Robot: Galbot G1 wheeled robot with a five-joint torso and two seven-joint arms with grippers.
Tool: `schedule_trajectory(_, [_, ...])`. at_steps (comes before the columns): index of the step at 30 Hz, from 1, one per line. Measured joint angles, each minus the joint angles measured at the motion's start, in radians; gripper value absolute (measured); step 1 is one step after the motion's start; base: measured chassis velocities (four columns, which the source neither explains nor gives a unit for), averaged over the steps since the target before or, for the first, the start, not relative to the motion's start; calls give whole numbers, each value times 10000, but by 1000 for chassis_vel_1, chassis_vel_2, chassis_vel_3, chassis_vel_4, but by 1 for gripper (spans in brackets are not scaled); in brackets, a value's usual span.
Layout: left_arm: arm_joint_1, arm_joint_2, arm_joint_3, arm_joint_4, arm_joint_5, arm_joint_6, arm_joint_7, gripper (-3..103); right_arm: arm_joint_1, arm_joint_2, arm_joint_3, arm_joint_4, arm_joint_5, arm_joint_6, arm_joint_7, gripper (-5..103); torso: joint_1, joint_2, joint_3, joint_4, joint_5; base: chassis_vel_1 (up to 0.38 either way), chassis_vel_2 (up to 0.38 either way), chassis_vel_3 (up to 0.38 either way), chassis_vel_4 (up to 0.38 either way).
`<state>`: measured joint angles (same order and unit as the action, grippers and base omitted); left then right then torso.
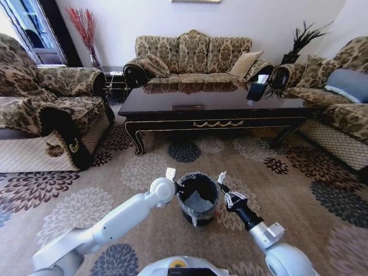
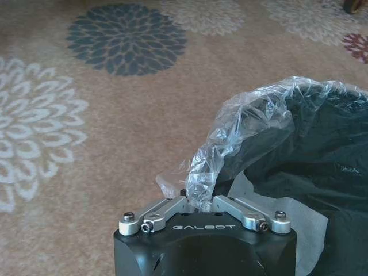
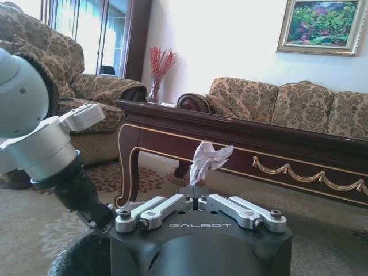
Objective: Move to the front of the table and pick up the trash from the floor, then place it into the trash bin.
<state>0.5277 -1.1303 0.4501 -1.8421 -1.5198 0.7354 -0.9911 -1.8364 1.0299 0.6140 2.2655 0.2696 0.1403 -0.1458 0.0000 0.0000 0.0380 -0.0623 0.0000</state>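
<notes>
The left hand (image 2: 199, 202) is pinched together on the liner at the rim of the trash bin (image 1: 198, 214), at about nine o'clock on the bin, which stands on the floor (image 1: 299, 190) well short of the table (image 1: 213, 112). The right hand (image 3: 198, 195), at the bin's three o'clock, is clamped on a crumpled white paper scrap (image 3: 208, 159) of trash, held upward and seemingly just outside the rim. If it lets go there, the scrap could land on the carpet, and a tug by the left hand could tear the thin liner or tip the bin.
</notes>
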Motion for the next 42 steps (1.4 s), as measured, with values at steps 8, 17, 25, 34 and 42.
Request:
schedule_trajectory(8, [-71,-186,230,-92,-48,0,-142,2,12,-16,-217,-178,-384,64,-18,0,0,0,-1,1,0,0,0,0,0])
schedule_trajectory(17, [-140,-107,271,-194,-123,0,-180,2,100,-11,-478,-258,-505,26,-93,-3,0,0,0,2,0,0,0,0,0])
schedule_trajectory(25, [-54,-20,230,-253,-76,0,-183,2,129,50,-582,-264,-603,-78,-108,23,0,0,0,1,-1,0,0,0,0])
schedule_trajectory(34, [55,129,152,-378,113,0,-187,2,9,146,-599,-198,-735,-59,-119,61,0,0,0,2,0,0,0,0,0])
schedule_trajectory(42, [6,89,154,-391,52,0,-169,2,37,13,-270,-591,-2738,651,-583,89,0,0,0,0,0,0,0,0,0])
